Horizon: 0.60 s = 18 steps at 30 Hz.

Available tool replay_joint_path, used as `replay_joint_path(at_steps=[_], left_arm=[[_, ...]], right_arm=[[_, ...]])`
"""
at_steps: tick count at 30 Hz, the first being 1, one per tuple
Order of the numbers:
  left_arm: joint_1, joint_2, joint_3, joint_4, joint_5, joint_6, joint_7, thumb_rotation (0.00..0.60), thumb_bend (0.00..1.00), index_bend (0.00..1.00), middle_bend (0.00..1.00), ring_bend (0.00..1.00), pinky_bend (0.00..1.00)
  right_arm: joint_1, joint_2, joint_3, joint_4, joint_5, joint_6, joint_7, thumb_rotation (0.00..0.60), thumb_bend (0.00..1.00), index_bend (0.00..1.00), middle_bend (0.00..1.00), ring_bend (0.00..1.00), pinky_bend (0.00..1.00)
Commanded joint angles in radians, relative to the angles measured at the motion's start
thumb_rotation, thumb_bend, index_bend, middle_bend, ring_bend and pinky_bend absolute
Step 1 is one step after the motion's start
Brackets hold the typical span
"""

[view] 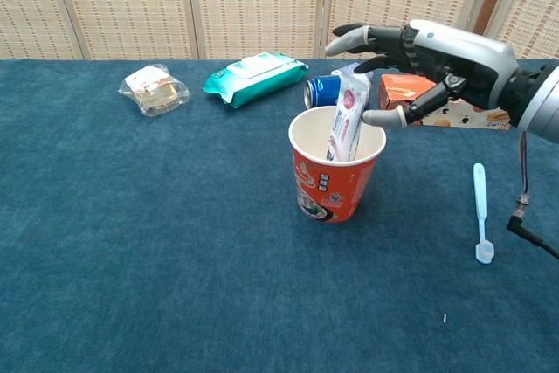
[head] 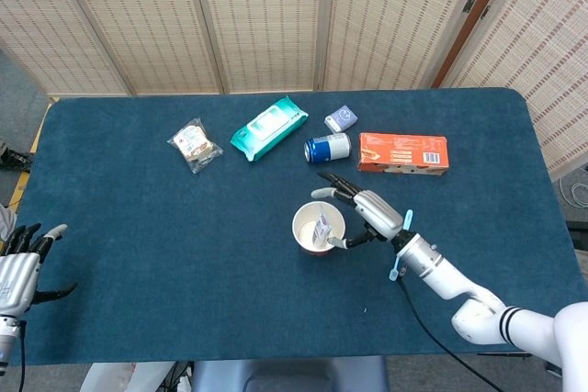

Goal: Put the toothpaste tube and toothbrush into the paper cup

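The red and white paper cup (view: 336, 172) (head: 318, 227) stands mid-table. The white toothpaste tube (view: 346, 120) (head: 322, 229) stands inside it, leaning against the right rim with its top sticking out. My right hand (view: 428, 50) (head: 367, 213) hovers just above and right of the cup, fingers spread, holding nothing and apart from the tube. A light blue toothbrush (view: 480, 213) (head: 401, 243) lies on the cloth right of the cup; in the head view my right forearm covers part of it. My left hand (head: 18, 268) is held open above the table's near left edge.
At the back lie a clear snack bag (view: 150, 89), a teal wipes pack (view: 253, 76), a blue can (view: 319, 92), a small lilac packet (head: 341, 117) and an orange box (head: 402, 152). A black cable (view: 530, 238) trails below my right forearm.
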Motion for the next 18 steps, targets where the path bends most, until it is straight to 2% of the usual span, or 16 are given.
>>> replay_joint_path(at_steps=[1, 11, 18], left_arm=[[0.000, -0.001, 0.000, 0.000, -0.001, -0.001, 0.002, 0.600, 0.00, 0.15, 0.27, 0.09, 0.00], [-0.002, -0.003, 0.001, 0.001, -0.004, -0.005, 0.008, 0.600, 0.00, 0.15, 0.27, 0.09, 0.00], [-0.003, -0.006, 0.002, 0.000, -0.004, -0.006, 0.016, 0.600, 0.00, 0.15, 0.27, 0.09, 0.00]], right_arm=[[-0.004, 0.008, 0.002, -0.010, 0.000, 0.005, -0.008, 0.600, 0.12, 0.21, 0.00, 0.00, 0.14], [-0.020, 0.063, 0.012, -0.085, -0.012, 0.048, -0.095, 0.600, 0.12, 0.19, 0.00, 0.00, 0.14], [-0.039, 0.131, 0.018, -0.167, -0.015, 0.066, -0.224, 0.600, 0.12, 0.18, 0.00, 0.00, 0.14]])
